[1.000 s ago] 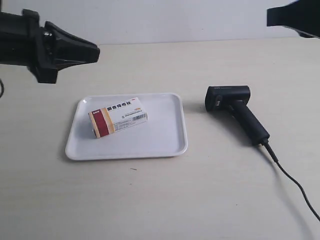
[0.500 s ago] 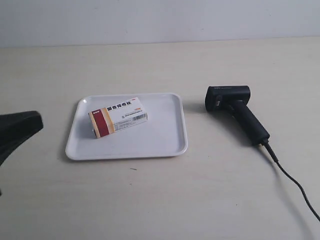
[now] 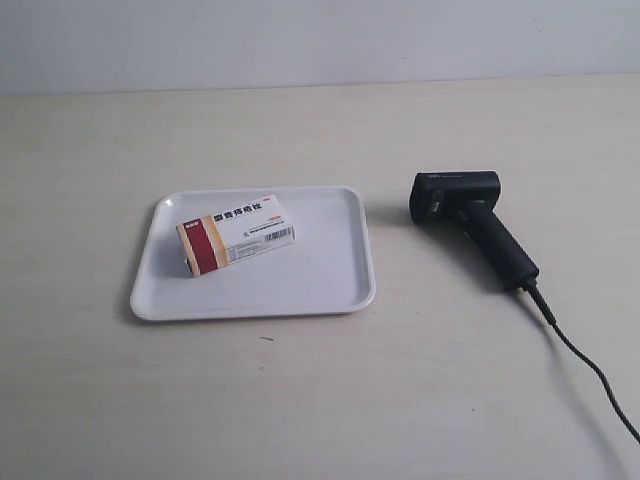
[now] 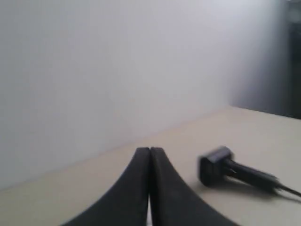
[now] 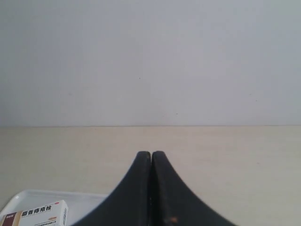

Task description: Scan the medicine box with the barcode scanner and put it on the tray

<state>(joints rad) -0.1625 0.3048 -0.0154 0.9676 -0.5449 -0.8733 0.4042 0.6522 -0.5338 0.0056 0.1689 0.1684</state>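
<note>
The white medicine box [image 3: 236,234] with its red and tan end lies flat on the white tray [image 3: 330,270] in the exterior view. The black barcode scanner [image 3: 470,220] lies on the table to the tray's right, its cable trailing toward the lower right. Neither arm shows in the exterior view. My left gripper [image 4: 149,151] is shut with nothing in it, and the scanner [image 4: 230,170] lies on the table beyond it. My right gripper [image 5: 151,154] is shut and empty; a corner of the medicine box [image 5: 40,214] on the tray [image 5: 28,197] shows beside it.
The tabletop [image 3: 300,400] is pale beige with a plain light wall [image 3: 320,40] behind it. The scanner's cable [image 3: 590,375] runs off the lower right edge of the exterior view.
Both arms have left the exterior view: the one at the left dropped low and then out, the one at the upper right went out earlier. Box, tray and scanner have not moved.
</note>
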